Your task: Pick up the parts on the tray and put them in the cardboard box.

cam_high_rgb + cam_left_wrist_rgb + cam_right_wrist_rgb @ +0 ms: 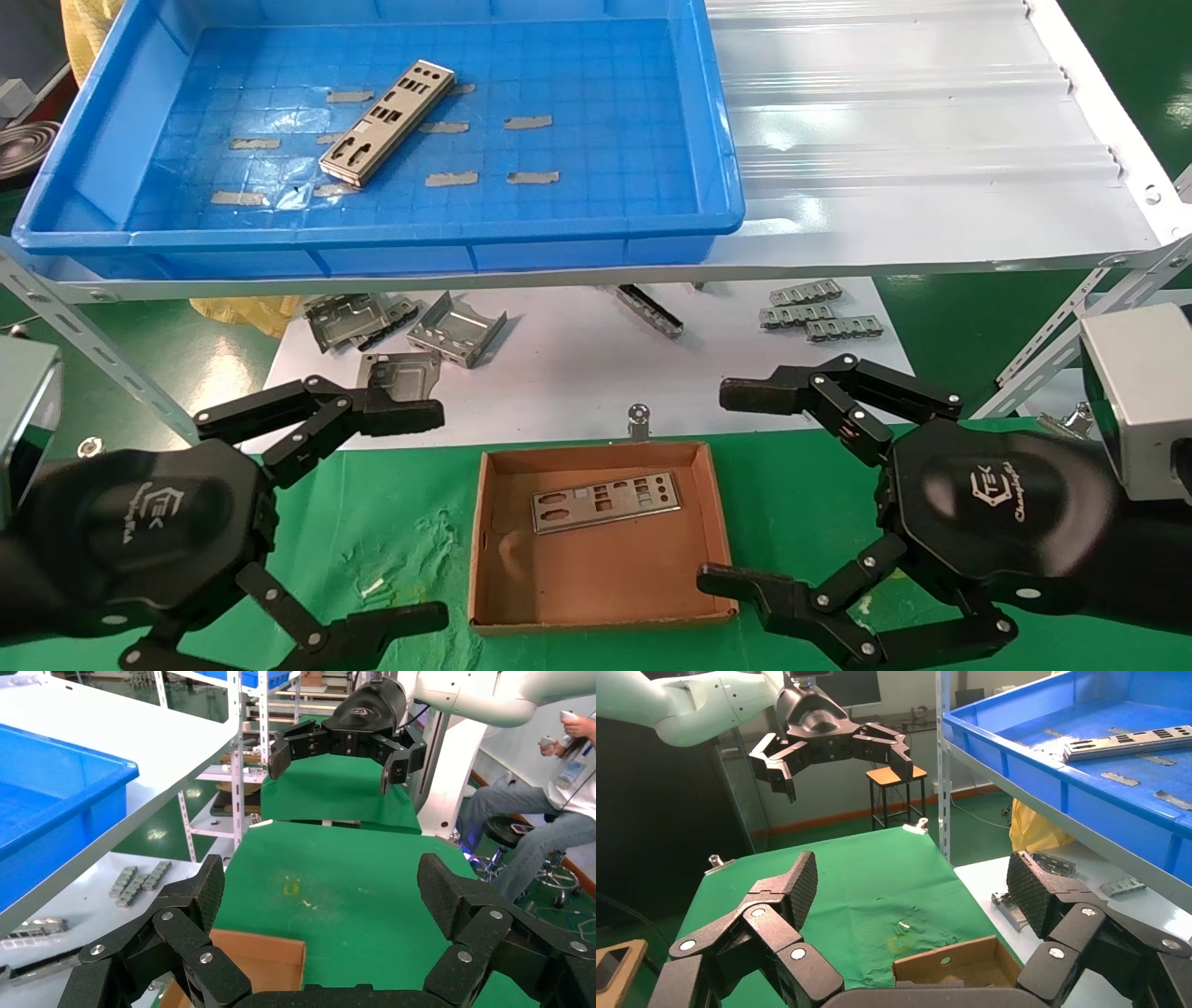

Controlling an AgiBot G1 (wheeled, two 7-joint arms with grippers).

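Silver punched plate (386, 122) sits tilted in the blue tray (717, 130) up at 11 o'clock, and another plate (605, 501) lies flat in the cardboard box (596, 596) at 6 o'clock. Left gripper (410, 517) and right gripper (736, 489) hang either side of the box over the green worktop (391, 531), both spread wide, holding nothing.

One tray (717, 149) holds one part (386, 122) and about ten tape strips (528, 122). One box (717, 522) holds one part (605, 501). Below the shelf lie three or four brackets (456, 331) and three notched strips (805, 294); two grippers, left (438, 517) and right (726, 489), hang over the worktop.
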